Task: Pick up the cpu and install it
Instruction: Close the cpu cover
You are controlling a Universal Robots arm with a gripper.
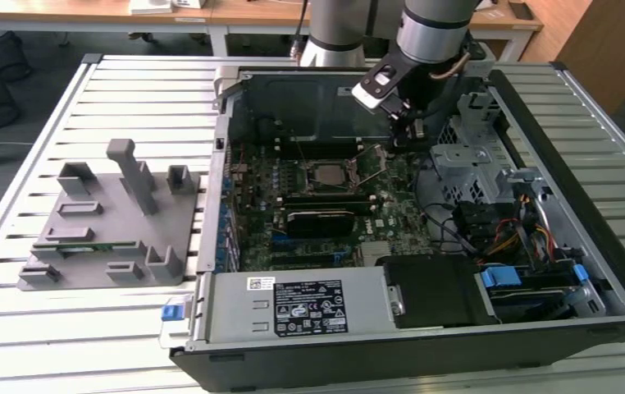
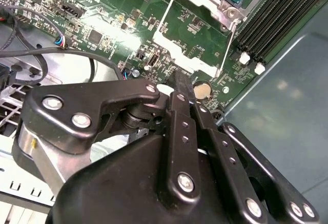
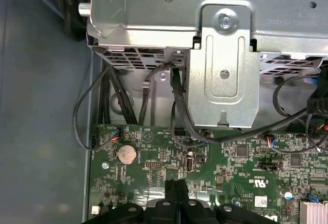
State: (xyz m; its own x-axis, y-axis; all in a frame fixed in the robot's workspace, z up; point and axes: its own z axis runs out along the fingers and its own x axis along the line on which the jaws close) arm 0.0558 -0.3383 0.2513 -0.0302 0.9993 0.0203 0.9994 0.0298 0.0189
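Entry: cpu point(image 1: 328, 173), silvery square, lying in the motherboard socket inside the open computer case point(image 1: 400, 365), with the metal socket frame around it. Claw point(image 2: 185, 85): black fingers drawn together with nothing held between them (both wrist views show the tips meeting), low over the green board near the coin battery point(image 3: 126, 154), to the exterior view's right of the socket and apart from the cpu. Grey holder block point(image 1: 105, 230): on the slatted surface point(image 1: 138, 90), to the exterior view's left of the case.
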